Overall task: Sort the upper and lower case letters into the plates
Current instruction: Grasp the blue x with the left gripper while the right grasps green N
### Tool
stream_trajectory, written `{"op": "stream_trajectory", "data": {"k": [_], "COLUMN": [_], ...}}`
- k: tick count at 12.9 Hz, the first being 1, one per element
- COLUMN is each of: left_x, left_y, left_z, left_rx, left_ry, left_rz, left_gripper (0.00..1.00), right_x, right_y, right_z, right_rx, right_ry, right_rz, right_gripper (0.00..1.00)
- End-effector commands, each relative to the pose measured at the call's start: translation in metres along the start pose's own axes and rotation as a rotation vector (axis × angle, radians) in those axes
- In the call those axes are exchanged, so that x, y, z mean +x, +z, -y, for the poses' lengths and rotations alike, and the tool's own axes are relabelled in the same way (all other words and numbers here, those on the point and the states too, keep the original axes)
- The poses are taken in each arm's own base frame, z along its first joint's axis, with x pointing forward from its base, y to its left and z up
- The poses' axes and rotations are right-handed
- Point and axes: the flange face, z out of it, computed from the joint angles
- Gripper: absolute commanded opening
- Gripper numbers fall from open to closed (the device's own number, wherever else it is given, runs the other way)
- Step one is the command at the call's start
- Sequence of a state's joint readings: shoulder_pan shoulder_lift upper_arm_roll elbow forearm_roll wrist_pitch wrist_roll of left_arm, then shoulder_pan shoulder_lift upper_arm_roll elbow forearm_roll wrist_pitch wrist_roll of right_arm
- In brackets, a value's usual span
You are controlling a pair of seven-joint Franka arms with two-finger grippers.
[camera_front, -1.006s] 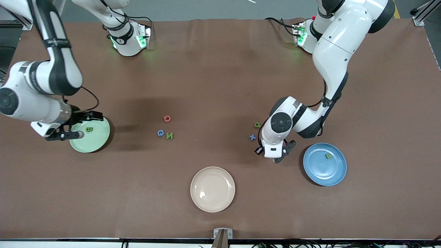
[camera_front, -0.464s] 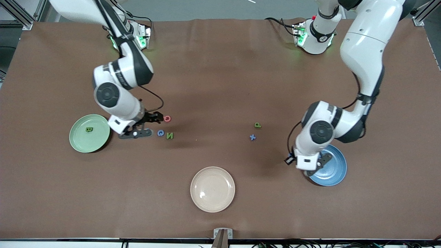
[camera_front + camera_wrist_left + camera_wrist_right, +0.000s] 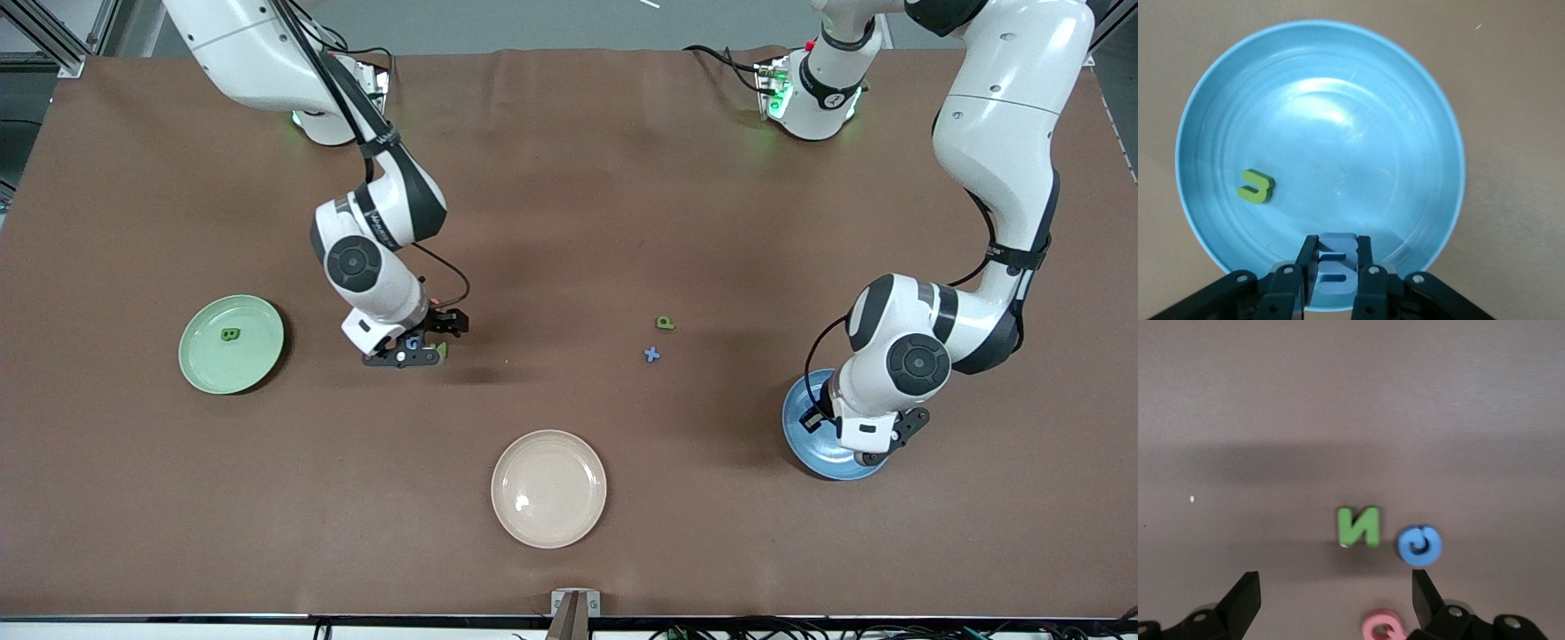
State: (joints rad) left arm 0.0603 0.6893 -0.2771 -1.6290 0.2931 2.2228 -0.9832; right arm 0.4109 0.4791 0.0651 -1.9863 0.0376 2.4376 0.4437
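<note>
Tools: left tool (image 3: 1336, 270) clamps blue letter (image 3: 1336, 261) over blue plate (image 3: 1418, 100); right tool (image 3: 1331, 600) spread above green N (image 3: 1358, 527).

Right claw (image 3: 411, 348) over the blue letter (image 3: 413, 342); left claw (image 3: 867, 449) over the blue plate (image 3: 805, 427).

Letter (image 3: 1256, 186) in one plate (image 3: 1425, 120); another letter (image 3: 229, 335) in the other plate (image 3: 209, 373).

A plain brown cloth-covered table (image 3: 569, 178) carries a pale mint green round plate (image 3: 206, 366), a medium blue round plate (image 3: 1338, 87) and a cream-beige round plate (image 3: 548, 488). Small letters show lime green (image 3: 1256, 186), grey-blue (image 3: 1335, 265), green (image 3: 1358, 527), bright blue (image 3: 1419, 545) and pink (image 3: 1384, 627). Both arms are white with black joints.
</note>
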Motion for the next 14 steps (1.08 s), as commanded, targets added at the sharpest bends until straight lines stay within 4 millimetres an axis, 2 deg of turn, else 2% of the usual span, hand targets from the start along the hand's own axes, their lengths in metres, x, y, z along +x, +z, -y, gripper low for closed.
{"op": "stream_trajectory", "data": {"k": [1, 2, 4, 6, 10, 11, 12, 14], "left_x": [0.001, -0.001, -0.014, -0.044, -0.13, -0.156, -0.18, -0.213], "left_y": [0.004, 0.002, -0.004, -0.013, -0.014, -0.007, -0.004, 0.003], "left_z": [0.009, 0.008, -0.003, -0.03, -0.091, -0.108, -0.123, -0.14], "left_rx": [0.025, 0.024, 0.016, -0.013, -0.023, -0.027, -0.043, -0.067], "left_ry": [-0.005, -0.011, -0.037, -0.064, -0.142, -0.162, -0.162, -0.147], "left_rz": [0.002, 0.0, 0.003, 0.022, 0.032, 0.036, 0.035, 0.037], "left_gripper": [0.95, 1.0, 1.0, 1.0, 1.0, 0.99, 0.97, 0.91], "right_x": [0.007, 0.008, 0.009, 0.01, 0.011, 0.011, 0.011, 0.01], "right_y": [0.026, 0.033, 0.034, 0.039, 0.046, 0.047, 0.048, 0.052], "right_z": [-0.005, -0.007, -0.009, -0.005, -0.002, -0.002, -0.002, -0.003], "right_rx": [0.021, 0.022, 0.02, 0.018, 0.017, 0.014, 0.012, 0.009], "right_ry": [0.039, 0.043, 0.045, 0.041, 0.037, 0.033, 0.031, 0.03], "right_rz": [-0.03, -0.031, -0.032, -0.028, -0.025, -0.024, -0.024, -0.02], "right_gripper": [0.99, 0.93, 0.79, 0.78, 0.73, 0.69, 0.65, 0.49]}}
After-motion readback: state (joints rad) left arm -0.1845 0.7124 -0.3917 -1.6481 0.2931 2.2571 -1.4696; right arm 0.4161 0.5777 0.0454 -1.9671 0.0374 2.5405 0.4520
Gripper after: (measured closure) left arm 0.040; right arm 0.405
